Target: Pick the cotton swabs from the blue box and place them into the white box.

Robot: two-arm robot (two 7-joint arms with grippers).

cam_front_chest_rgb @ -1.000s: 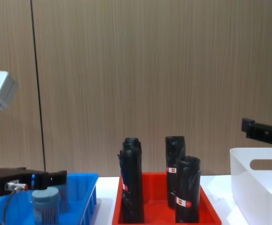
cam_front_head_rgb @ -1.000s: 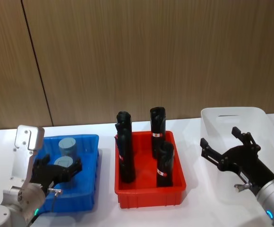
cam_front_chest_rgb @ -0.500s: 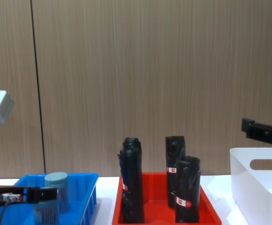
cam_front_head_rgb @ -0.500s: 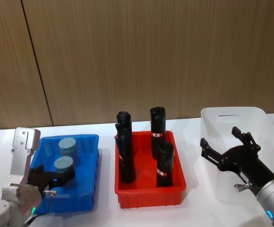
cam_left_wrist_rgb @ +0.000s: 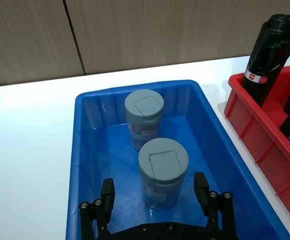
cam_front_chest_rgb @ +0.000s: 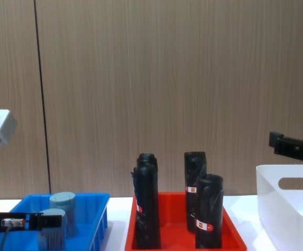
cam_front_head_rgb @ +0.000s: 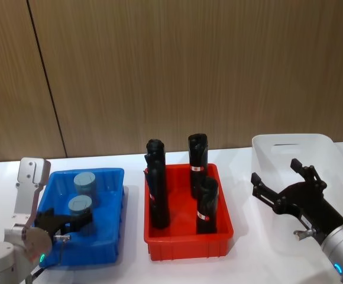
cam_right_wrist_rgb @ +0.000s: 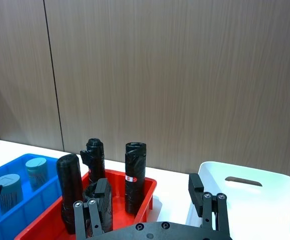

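Two tubs of cotton swabs (cam_left_wrist_rgb: 144, 115) are shown standing upright, grey-blue lids on top, inside the blue box (cam_left_wrist_rgb: 82, 150), which is set on the white counter (cam_front_head_rgb: 133, 260) at the robot's left. The tubs are placed close together, one behind the other; whether they touch cannot be told. The nearer tub (cam_front_head_rgb: 80, 207) is straddled by the left tool (cam_left_wrist_rgb: 154, 182), which is held low inside the box with its jaws open, a black finger (cam_left_wrist_rgb: 107, 192) being seen on each side of the tub with a gap left between finger and tub wall. The farther tub (cam_front_head_rgb: 84, 182) is left standing alone toward the box's back wall. Just beside the blue box, a red bin (cam_front_head_rgb: 189, 244) is seen at the middle of the counter, with four black rolls (cam_front_head_rgb: 197, 155) bearing red-and-white labels stood on end in it. The white box (cam_front_head_rgb: 290, 141), taller and with an oval handle cutout, is placed at the robot's right, beyond the red bin. The right tool (cam_front_head_rgb: 275, 171) is held in the air at that box's near left side, its jaws spread wide and nothing gripped between them. A wood-panelled wall (cam_front_head_rgb: 189, 71) is seen behind the counter
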